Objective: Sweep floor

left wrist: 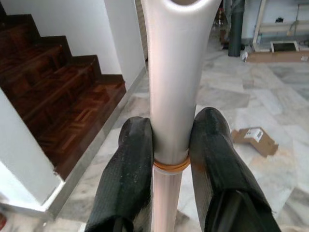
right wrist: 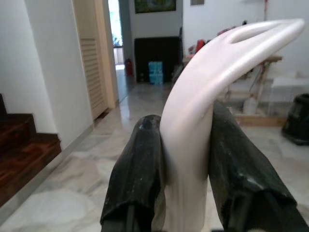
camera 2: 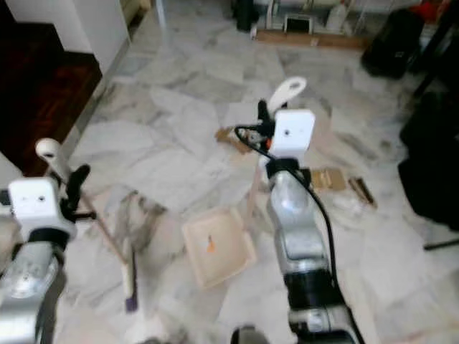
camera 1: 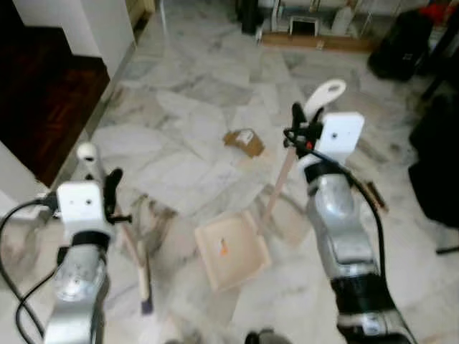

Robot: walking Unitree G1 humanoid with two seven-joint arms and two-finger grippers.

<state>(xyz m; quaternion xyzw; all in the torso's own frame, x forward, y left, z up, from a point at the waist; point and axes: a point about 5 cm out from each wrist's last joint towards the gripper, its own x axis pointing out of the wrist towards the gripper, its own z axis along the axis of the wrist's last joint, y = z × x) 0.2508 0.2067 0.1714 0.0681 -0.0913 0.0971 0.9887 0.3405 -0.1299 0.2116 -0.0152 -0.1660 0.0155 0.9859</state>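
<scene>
Left gripper is clamped tight on the broom handle, fingers pressed to either side just above an orange ring. Right gripper is likewise closed around the dustpan handle below its looped end. Dustpan sits flat on the marble floor between the arms, a small orange scrap inside. Broom head rests on the floor just left of the pan.

Risks: the cardboard scrap lies well beyond the pan, so a short stroke would likely miss it. More bits lie right of the right arm. Both handles are long and smooth, so a fast sweep could twist them in the grip or tip the pan and spill it.

Room: open floor ahead. Wooden stairs and white wall bound the left; dark bags crowd the right; shelving at the far end.
</scene>
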